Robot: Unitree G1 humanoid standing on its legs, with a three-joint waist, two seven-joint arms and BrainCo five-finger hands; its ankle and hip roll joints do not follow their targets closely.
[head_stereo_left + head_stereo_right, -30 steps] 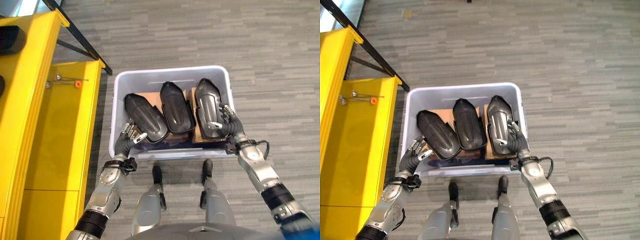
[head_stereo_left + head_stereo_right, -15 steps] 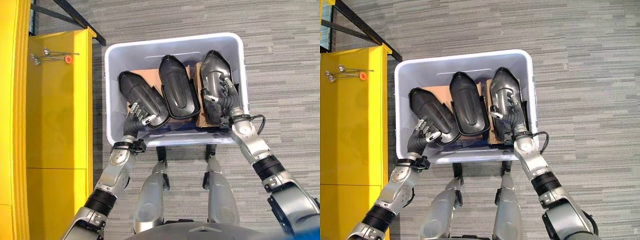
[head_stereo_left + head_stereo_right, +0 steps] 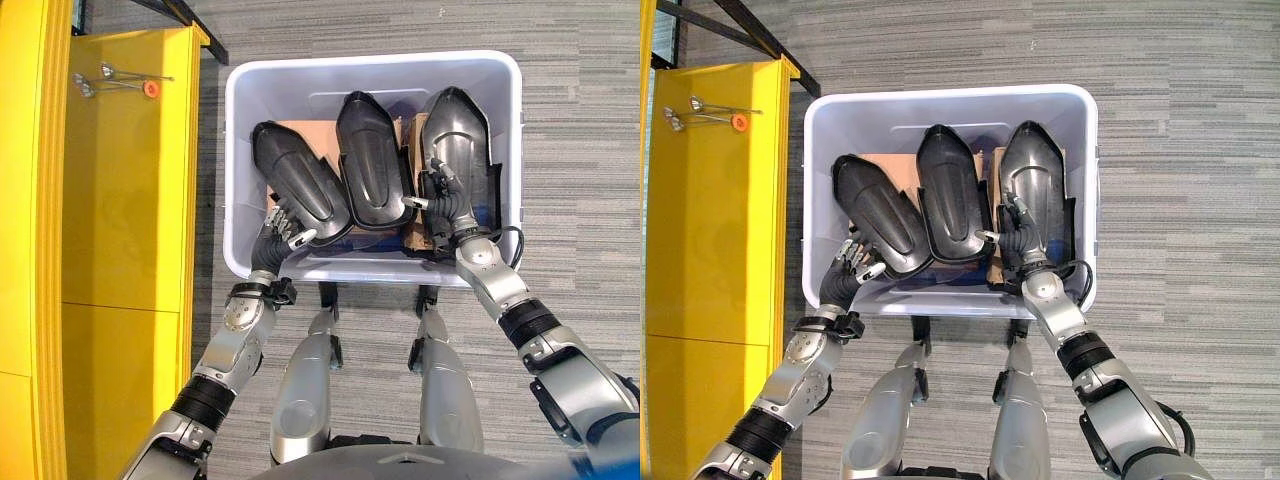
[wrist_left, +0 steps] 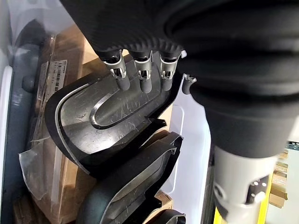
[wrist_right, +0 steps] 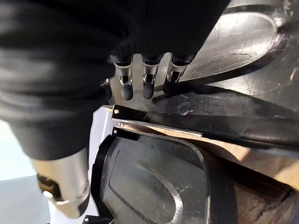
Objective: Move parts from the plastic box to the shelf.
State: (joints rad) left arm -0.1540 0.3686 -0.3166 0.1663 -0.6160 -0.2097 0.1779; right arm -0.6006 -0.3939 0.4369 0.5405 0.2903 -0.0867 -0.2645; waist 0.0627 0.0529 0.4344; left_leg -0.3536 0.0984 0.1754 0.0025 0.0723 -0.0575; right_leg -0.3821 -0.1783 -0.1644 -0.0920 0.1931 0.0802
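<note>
box (image 3: 240, 120): pale plastic bin on the grey carpet floor (image 3: 580, 120), just beside the yellow shelf (image 3: 120, 200).
parts: three glossy black shells side by side in the box, lying on brown cardboard (image 3: 880, 165).
left part (image 3: 297, 190): angled, near end toward the middle of the box's near side.
middle part (image 3: 372, 172): overlaps the left part's edge.
right part (image 3: 458, 150): against the box's right wall.
left hand (image 3: 280, 225): inside the box at the near end of the left part; in the wrist view the fingers (image 4: 142, 79) are only lightly bent, tips resting on the part's shiny face, not closed round it.
right hand (image 3: 440, 200): inside the box at the near end of the right part; wrist view shows fingers (image 5: 147, 84) loosely extended, tips on the part's edge, no clamp visible.
shelf: yellow surface carrying small metal bits and an orange piece (image 3: 151, 89) at its far end; no black part on it.
</note>
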